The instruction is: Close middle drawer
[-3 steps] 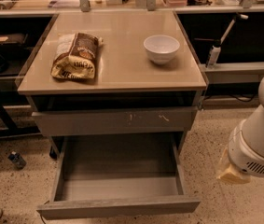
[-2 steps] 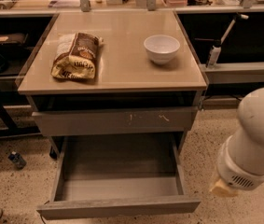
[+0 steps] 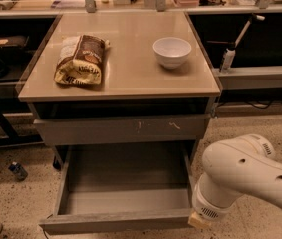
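Gripper lies in sight at the lower right, at the end of the white arm (image 3: 240,176), but whether wide or narrow cannot be told; the middle drawer (image 3: 115,222) stands pulled out below the counter (image 3: 130,78), just left of the arm; a white bowl (image 3: 172,51) and snack bag (image 3: 80,59) sit on top.
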You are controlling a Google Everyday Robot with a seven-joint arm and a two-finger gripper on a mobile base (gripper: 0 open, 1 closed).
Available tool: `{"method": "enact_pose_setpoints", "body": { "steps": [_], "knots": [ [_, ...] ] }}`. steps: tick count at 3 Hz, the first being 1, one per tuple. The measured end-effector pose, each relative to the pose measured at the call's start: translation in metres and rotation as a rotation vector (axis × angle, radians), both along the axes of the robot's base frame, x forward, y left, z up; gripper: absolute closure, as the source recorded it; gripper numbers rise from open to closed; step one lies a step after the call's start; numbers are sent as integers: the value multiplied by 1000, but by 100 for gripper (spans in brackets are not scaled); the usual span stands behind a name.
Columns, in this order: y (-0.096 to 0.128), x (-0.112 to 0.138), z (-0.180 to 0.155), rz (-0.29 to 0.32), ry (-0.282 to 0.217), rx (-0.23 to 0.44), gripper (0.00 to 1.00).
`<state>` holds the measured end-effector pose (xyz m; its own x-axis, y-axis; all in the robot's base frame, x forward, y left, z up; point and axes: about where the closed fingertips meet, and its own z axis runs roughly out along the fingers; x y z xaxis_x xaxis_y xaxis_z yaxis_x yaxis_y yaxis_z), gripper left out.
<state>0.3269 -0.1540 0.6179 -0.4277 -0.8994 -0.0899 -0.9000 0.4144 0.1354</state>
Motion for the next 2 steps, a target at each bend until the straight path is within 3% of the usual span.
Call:
{"method": "enact_pose_setpoints", "body": {
  "steps": [1,2],
  "knots": [
    [18,-4,-44,-32,57,49,100],
    [19,-4,-49,-35,64,55,100]
  ]
}}
